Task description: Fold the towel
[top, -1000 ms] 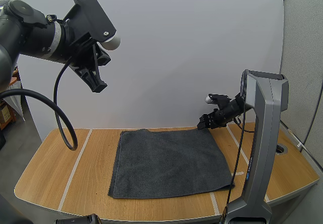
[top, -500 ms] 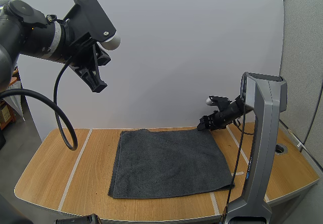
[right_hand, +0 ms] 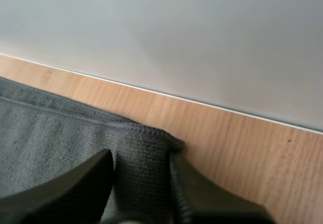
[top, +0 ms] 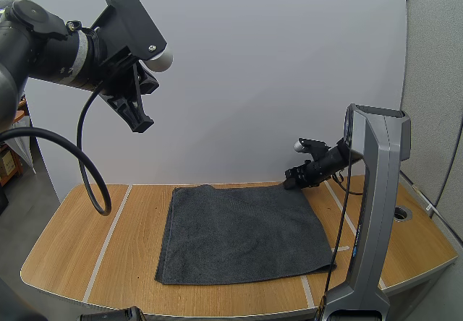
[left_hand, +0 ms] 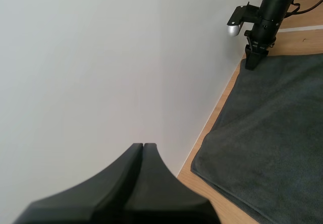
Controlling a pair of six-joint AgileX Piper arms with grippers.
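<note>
My left arm is raised high above the left end of the table [top: 69, 252], with the left gripper [top: 139, 122] angled down – fingers pressed together, unmoved since a second ago. The dark grey towel [top: 242, 230] lies flat mid-table, as before. The right gripper [top: 290, 182] has dipped slightly to the towel's far right corner – fingers spread, straddling that corner.

You see towel [top: 242, 230]: dark grey cloth, matt, coarse weave | table [top: 72, 241]: pale wood, smooth, faint sheen | left gripper [left_hand: 143, 146]: black plastic, matt
</note>
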